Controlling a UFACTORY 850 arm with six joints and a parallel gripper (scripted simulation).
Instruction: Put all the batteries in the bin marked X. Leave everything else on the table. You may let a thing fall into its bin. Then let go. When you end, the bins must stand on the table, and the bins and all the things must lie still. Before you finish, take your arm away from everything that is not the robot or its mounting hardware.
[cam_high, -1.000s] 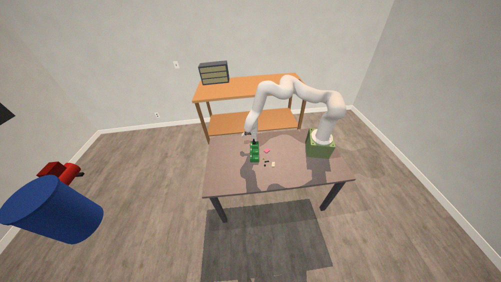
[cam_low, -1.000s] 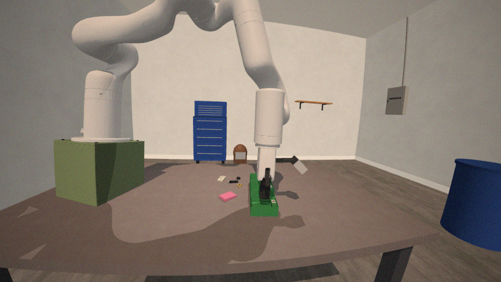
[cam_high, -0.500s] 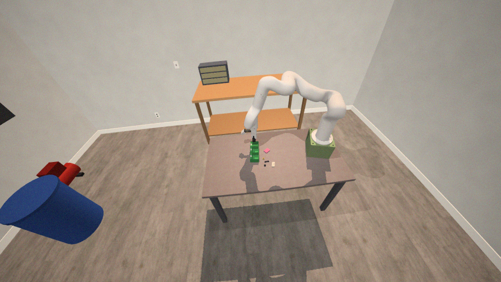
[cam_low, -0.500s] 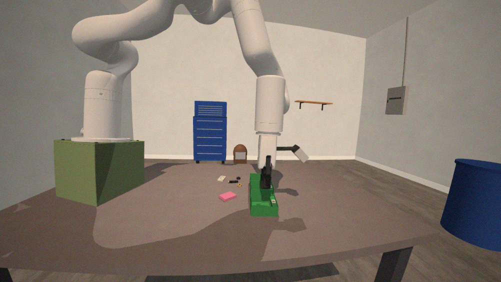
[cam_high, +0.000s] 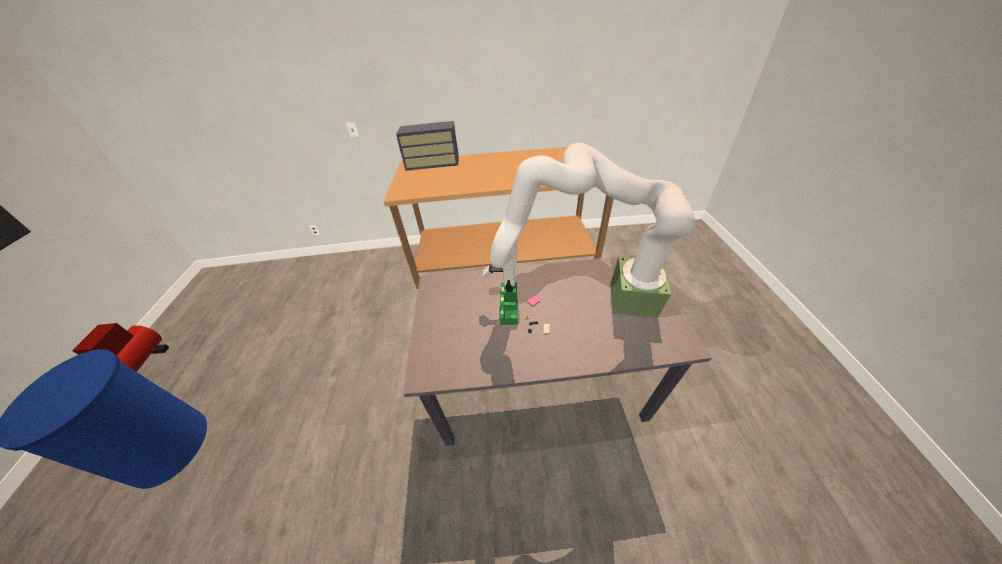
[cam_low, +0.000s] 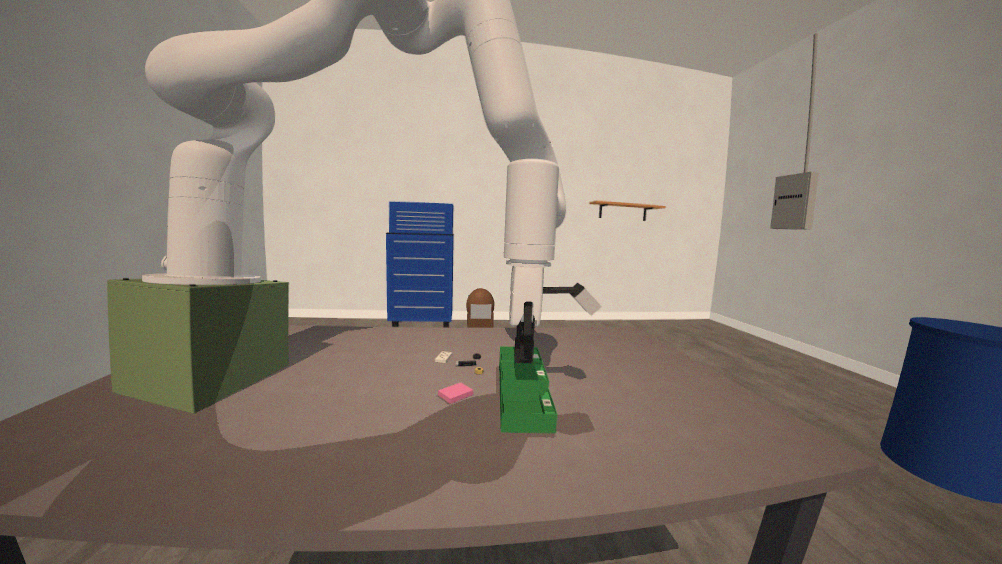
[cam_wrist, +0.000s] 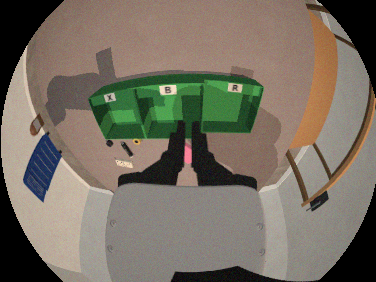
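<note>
A green bin with three compartments stands on the table. In the wrist view its left compartment bears the X label. All three compartments look empty. My gripper is partly open with nothing visible between its fingers. It hangs just above the bin, near its middle. A small black battery lies on the table beside the bin's X end.
Near the battery lie a black disc, a yellow nut, a cream block and a pink eraser. The arm's green base stands at one table corner.
</note>
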